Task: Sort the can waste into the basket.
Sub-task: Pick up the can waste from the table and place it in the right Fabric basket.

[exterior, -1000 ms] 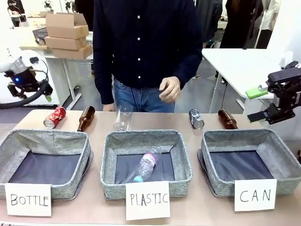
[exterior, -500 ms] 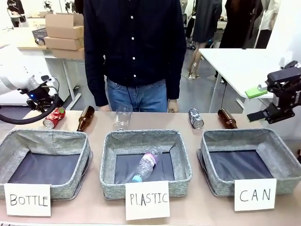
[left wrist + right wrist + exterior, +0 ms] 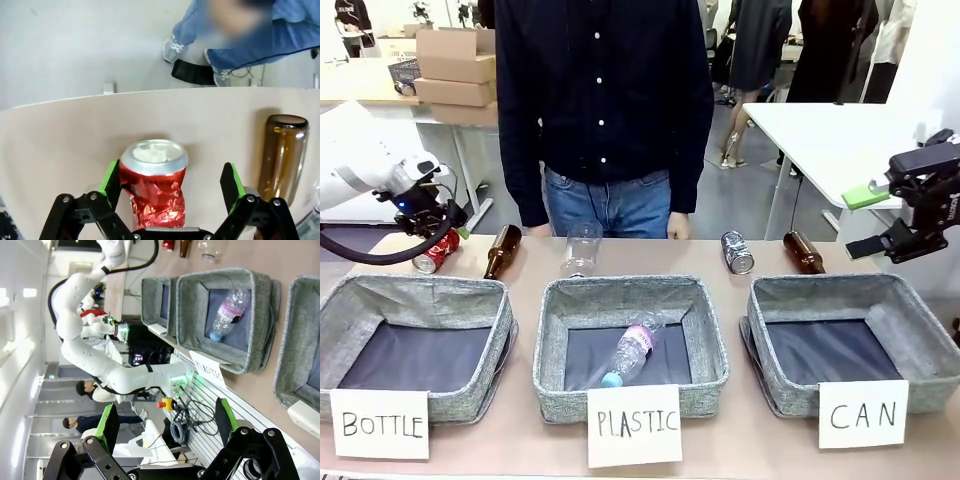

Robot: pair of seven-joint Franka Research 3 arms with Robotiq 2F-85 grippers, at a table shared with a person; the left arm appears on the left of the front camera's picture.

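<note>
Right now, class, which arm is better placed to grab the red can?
Left: the left gripper straddles the red can, jaws either side; the right gripper hangs open at the table's opposite end.

My left hand (image 3: 171, 176) straddles the red can (image 3: 152, 197), a gap showing on the side where the brown bottle (image 3: 282, 155) lies close by; the other side is bare bench (image 3: 60, 135). The CAN basket (image 3: 825, 287) stands open-topped, my right hand (image 3: 868, 222) hanging beyond its far corner.
</note>
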